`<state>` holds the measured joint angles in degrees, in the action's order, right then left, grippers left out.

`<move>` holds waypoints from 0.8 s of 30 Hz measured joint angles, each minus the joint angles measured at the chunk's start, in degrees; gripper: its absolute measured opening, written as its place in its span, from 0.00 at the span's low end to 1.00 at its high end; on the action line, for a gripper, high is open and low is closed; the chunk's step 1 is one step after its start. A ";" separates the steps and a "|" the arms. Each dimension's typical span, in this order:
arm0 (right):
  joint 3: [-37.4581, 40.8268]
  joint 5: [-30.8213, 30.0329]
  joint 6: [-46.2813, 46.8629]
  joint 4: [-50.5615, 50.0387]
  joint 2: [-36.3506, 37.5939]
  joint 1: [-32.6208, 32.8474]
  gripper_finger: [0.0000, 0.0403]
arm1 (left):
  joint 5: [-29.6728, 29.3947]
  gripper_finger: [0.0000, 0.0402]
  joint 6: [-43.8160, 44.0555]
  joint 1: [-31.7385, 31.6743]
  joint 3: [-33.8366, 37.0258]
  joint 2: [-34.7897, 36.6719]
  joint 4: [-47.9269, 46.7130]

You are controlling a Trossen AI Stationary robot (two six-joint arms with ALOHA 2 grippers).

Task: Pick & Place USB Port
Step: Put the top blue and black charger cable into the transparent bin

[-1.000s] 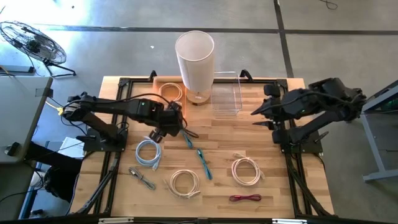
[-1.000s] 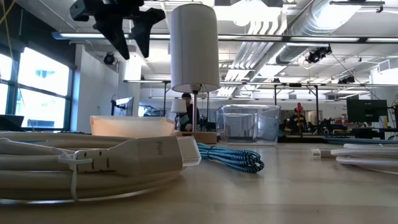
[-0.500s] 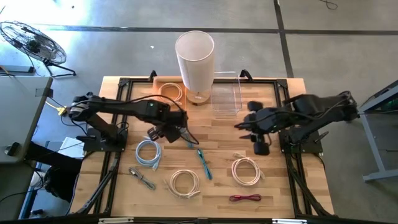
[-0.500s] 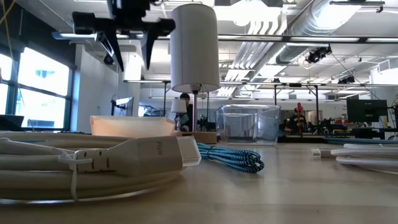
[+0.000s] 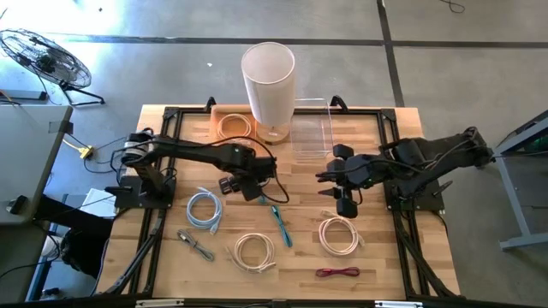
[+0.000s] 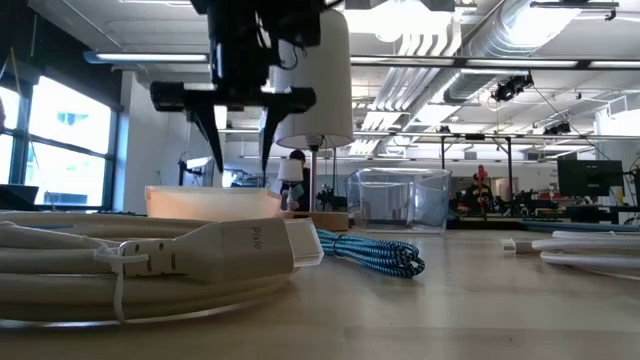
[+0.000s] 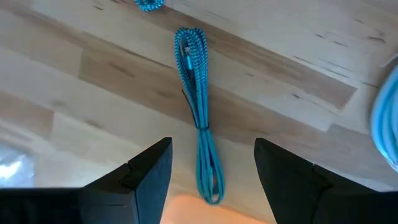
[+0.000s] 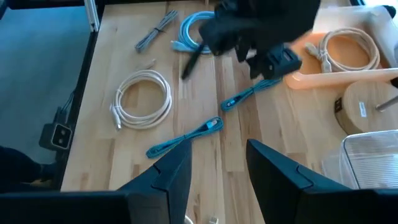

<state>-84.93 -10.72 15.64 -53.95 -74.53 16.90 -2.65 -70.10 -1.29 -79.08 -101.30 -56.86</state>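
While the right gripper (image 5: 336, 186) waits open mid-table, the nearer left gripper (image 5: 248, 186) hangs open directly above the teal cable (image 7: 200, 132), its long axis threading the jaws

Two white coiled cables (image 5: 255, 251) (image 5: 341, 234), one light blue coil (image 5: 205, 210), two teal braided cables (image 5: 280, 224) (image 5: 259, 192), one grey cable (image 5: 196, 245), one red cable (image 5: 337, 273), one coil in the orange tray (image 5: 235, 126), one clear bin (image 5: 311, 127), one lamp (image 5: 268, 79).
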 joint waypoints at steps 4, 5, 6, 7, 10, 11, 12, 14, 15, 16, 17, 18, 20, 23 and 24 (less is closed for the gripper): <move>-0.02 -1.27 0.00 0.04 0.01 0.94 0.36 | 1.50 0.55 -0.12 -0.86 0.01 -2.69 0.35; -0.02 -1.27 0.18 0.04 0.01 1.06 0.36 | 1.87 0.55 -0.14 -1.21 0.03 -3.31 0.54; -0.02 -1.34 0.58 0.04 0.01 1.19 0.36 | 1.96 0.55 -0.12 -1.39 0.01 -3.71 1.26; -0.02 -1.33 0.88 0.05 0.01 1.21 0.36 | 2.07 0.55 0.01 -1.41 0.01 -4.08 1.70; -0.02 -1.21 1.69 0.02 0.01 1.22 0.36 | 2.35 0.55 0.03 -2.05 0.01 -5.60 3.98; -0.02 -1.04 2.06 0.00 0.01 1.23 0.36 | 2.91 0.55 0.06 -2.18 0.01 -5.93 4.19; -0.03 -0.90 2.26 0.00 0.01 1.23 0.36 | 3.40 0.55 0.03 -2.47 0.01 -6.46 4.26; -0.07 -0.90 2.34 0.13 0.03 1.27 0.36 | 3.60 0.55 0.00 -2.65 -0.03 -7.40 5.44; -0.07 -0.91 2.36 0.17 0.03 1.38 0.36 | 3.51 0.55 -0.01 -2.95 -0.03 -8.03 5.22; -0.07 -0.95 2.36 0.26 0.03 1.51 0.36 | 3.35 0.55 -0.03 -2.98 0.03 -8.53 5.00; -0.09 -1.04 2.36 0.32 0.03 1.67 0.36 | 3.37 0.55 -0.03 -3.01 0.03 -9.13 5.25; -0.09 -1.08 2.36 0.34 0.03 1.86 0.36 | 3.38 0.55 -0.03 -3.07 0.01 -9.65 5.42; -0.09 -1.10 2.36 0.78 0.03 2.02 0.36 | 3.71 0.55 0.00 -3.33 0.07 -10.27 4.40; -0.09 -1.12 2.36 0.89 0.03 2.17 0.36 | 5.00 0.55 -0.01 -3.65 0.04 -11.73 4.04; -0.09 -1.12 2.36 1.04 0.03 2.21 0.36 | 5.11 0.55 0.02 -3.69 0.20 -12.17 3.05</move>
<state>-85.01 -11.84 18.00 -52.91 -74.50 19.11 2.46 -70.08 -4.99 -78.88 -113.47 -53.82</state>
